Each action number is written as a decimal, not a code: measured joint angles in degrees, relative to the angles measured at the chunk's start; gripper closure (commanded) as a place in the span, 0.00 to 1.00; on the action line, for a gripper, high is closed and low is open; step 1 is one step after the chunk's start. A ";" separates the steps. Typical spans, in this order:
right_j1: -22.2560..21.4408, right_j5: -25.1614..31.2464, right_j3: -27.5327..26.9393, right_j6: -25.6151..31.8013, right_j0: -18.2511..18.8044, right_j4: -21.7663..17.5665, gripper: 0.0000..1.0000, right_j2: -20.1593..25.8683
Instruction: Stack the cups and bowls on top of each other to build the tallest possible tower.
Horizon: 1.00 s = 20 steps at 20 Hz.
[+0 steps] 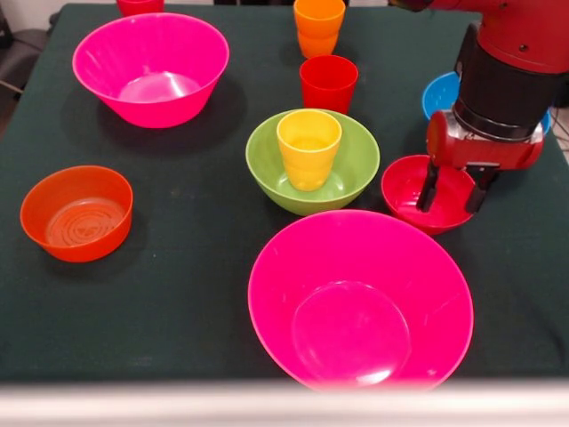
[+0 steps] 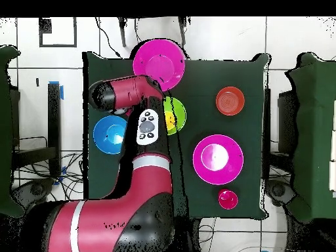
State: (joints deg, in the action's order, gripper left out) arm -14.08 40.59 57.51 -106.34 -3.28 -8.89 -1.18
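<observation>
A lime-green bowl (image 1: 267, 156) sits mid-table with a yellow cup (image 1: 308, 147) standing upright in it. A small red bowl (image 1: 404, 189) rests on the cloth just right of it, apart from the pile. My gripper (image 1: 452, 189) is open and lowered at this bowl: one finger is inside it, the other at its right rim. A red cup (image 1: 328, 83) and an orange cup (image 1: 318, 27) stand behind the green bowl. In the overhead view the arm hides the gripper and the red bowl; the green bowl (image 2: 181, 117) shows beside the arm.
Large hot-pink bowls stand at the far left (image 1: 151, 67) and near front (image 1: 360, 298). A translucent orange bowl (image 1: 77, 212) is at the left. A blue bowl (image 1: 439, 93) sits behind the arm. A red vessel (image 1: 140, 5) shows at the far edge.
</observation>
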 measured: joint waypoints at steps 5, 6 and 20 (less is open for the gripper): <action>0.32 0.00 -0.01 0.00 -1.32 0.40 0.00 -0.83; 0.44 0.00 -0.02 0.00 -1.75 0.52 0.00 -1.10; 1.91 -0.01 -0.05 0.00 -5.71 3.51 0.00 -2.41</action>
State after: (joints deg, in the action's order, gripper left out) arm -12.17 40.58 57.46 -106.34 -8.99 -5.38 -3.59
